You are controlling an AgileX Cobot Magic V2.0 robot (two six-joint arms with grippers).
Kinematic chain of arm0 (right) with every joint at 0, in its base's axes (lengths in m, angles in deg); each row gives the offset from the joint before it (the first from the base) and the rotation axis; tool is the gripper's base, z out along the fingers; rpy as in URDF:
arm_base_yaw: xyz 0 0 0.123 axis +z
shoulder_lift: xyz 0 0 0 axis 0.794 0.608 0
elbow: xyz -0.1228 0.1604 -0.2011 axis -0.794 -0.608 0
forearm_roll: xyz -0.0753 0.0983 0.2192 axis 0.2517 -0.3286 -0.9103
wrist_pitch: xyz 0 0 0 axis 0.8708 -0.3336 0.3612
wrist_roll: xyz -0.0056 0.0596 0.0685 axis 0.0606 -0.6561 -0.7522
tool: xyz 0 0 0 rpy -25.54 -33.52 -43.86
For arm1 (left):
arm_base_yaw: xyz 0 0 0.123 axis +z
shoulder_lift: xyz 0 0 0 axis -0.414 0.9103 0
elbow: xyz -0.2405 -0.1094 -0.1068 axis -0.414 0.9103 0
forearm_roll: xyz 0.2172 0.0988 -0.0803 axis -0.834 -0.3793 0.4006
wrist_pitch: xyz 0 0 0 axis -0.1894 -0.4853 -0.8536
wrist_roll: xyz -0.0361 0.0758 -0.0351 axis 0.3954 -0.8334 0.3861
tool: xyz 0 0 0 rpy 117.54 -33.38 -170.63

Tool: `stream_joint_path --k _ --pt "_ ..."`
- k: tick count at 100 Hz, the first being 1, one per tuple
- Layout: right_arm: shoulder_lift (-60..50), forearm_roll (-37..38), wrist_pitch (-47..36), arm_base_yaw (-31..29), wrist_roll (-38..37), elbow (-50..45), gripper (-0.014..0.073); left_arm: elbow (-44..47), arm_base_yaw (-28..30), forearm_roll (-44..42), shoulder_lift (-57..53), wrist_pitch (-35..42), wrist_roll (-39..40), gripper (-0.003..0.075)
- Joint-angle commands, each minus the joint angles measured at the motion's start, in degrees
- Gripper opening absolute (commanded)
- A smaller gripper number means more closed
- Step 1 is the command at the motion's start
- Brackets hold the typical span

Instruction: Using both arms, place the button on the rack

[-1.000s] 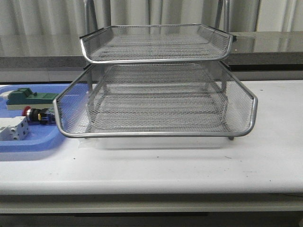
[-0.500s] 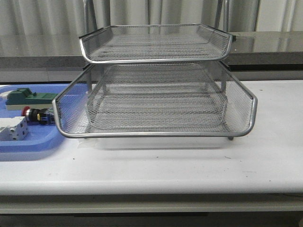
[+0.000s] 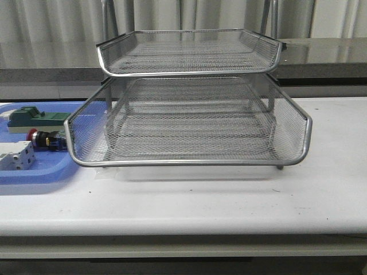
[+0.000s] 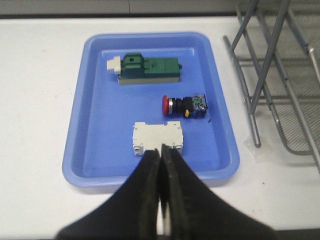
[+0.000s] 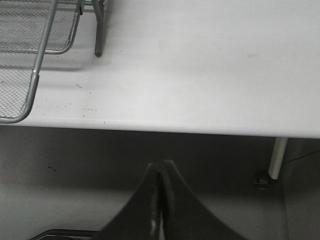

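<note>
Your left gripper [image 4: 161, 165] hangs with its two dark fingers pressed together and nothing between them, above the near rim of the blue tray [image 4: 80, 100] that sits toward the left end of the counter [image 3: 229, 200]. Your right gripper [image 5: 159, 192] is likewise closed and empty, out past the counter's front edge near its right end. You can see the button [image 4: 186, 105] lying on its side in the tray, red head pointing away from the rack [image 3: 189, 120], with the white terminal block [image 4: 158, 138] just beside it on one side and the green block [image 4: 147, 69] near it on the other; none of the three touch. The rack stands mid-counter, its wire-mesh trays bare. No brand name or lettering is readable on any part; the marks on the button's rear block are too small to make out.
</note>
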Motion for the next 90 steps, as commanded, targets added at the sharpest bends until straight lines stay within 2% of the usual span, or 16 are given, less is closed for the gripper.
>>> stream_joint_path --k 1,31,46,51,58,70,77,82,90 --pt "0.0 0.9 -2.8 0.1 0.1 1.9 -0.0068 -7.0 0.1 0.0 6.1 -0.8 -2.4 -0.0020" --pt "0.0 0.9 -2.7 0.1 0.1 1.9 -0.0068 -19.3 0.1 -0.2 24.7 -2.3 -4.2 -0.0020" --pt "0.0 0.9 -2.5 0.1 0.1 1.9 -0.0068 -22.6 -0.1 0.3 30.2 -3.3 -9.6 0.0010" --pt "0.0 0.9 -2.5 0.1 0.1 1.9 -0.0068 -23.2 -0.2 0.4 31.1 -3.8 -11.3 0.0065" --pt "0.0 0.9 -2.4 0.1 0.1 1.9 -0.0068 -23.6 -0.2 0.7 31.8 -4.2 -12.7 0.0190" --pt "0.0 0.9 -2.2 0.1 0.1 1.9 -0.0068 -23.6 -0.2 0.2 31.9 -4.1 -14.5 0.0512" --pt "0.0 0.9 -2.0 0.1 0.1 1.9 -0.0068 -23.6 -0.2 -0.6 31.9 -3.7 -14.5 0.0657" --pt "0.0 0.9 -1.9 0.1 0.1 1.9 -0.0068 -23.6 -0.2 -0.8 31.9 -3.6 -14.5 0.0714" --pt "0.0 0.9 -1.9 0.1 0.1 1.9 -0.0068 -23.6 -0.2 -0.8 31.9 -3.6 -14.5 0.0704"
